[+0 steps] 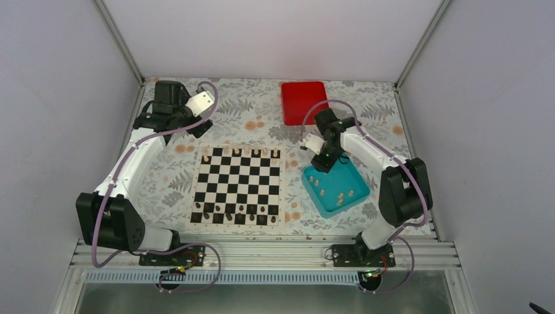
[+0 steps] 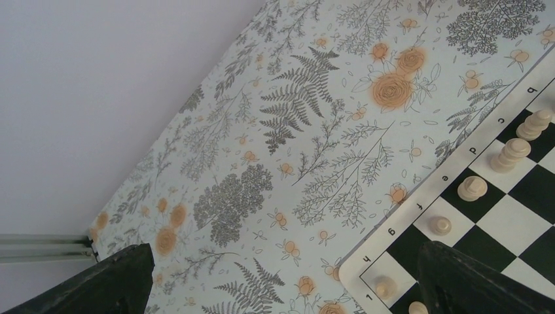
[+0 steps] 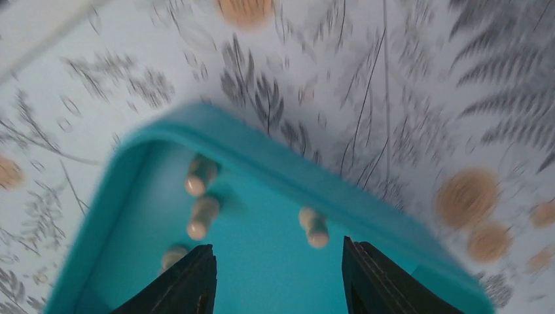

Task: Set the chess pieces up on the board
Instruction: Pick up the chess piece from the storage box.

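The checkered board (image 1: 239, 186) lies on the left side of the table. A row of cream chess pieces (image 1: 241, 153) stands on its far edge, and dark pieces line its near edge. More cream pieces (image 1: 317, 183) lie in the teal tray (image 1: 337, 175). My right gripper (image 1: 321, 163) hovers open and empty over the tray's far-left corner. In the right wrist view it (image 3: 278, 281) is above the tray floor (image 3: 262, 261), with loose pieces (image 3: 314, 227) just ahead. My left gripper (image 1: 198, 129) is open and empty beyond the board's far-left corner (image 2: 406, 229), where cream pieces (image 2: 472, 188) stand.
A red box (image 1: 303, 101) sits at the back, beyond the tray. Grey walls and metal frame posts close in the floral tablecloth (image 2: 294, 131) on three sides. The table's metal rail (image 1: 262, 252) runs along the near edge by the arm bases.
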### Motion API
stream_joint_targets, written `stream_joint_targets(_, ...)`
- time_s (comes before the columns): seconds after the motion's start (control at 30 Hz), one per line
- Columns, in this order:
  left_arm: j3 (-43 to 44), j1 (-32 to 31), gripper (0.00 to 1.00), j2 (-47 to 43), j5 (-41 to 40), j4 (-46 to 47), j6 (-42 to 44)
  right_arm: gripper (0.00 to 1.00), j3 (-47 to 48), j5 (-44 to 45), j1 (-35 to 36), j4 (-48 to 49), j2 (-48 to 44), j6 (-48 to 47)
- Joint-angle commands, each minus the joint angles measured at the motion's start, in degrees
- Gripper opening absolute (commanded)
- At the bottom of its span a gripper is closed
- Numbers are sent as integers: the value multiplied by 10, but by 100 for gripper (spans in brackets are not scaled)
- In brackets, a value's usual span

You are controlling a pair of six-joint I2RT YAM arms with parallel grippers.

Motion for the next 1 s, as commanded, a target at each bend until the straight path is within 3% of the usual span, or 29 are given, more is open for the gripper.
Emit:
stream_joint_targets(0.0,4,2,100,-5,9,22,-23,50,-65,12,-21,41,-35,2)
stream_joint_targets(0.23,7,2,100,-2,11,23,-29,49,-114,19,-57,88,-22,1)
stream_joint_targets(0.63,-3,2,100,-5,14,25,-29,44,-118,-3,-81,130,32,-10)
stream_joint_targets(0.83,0,2,100,-3,15,23,-27,37,-120,-12,-83,141,41,-7)
stream_joint_targets(0.97,0,3,100,-2,15,24,-27,26,-115,-18,-84,133,29,-9)
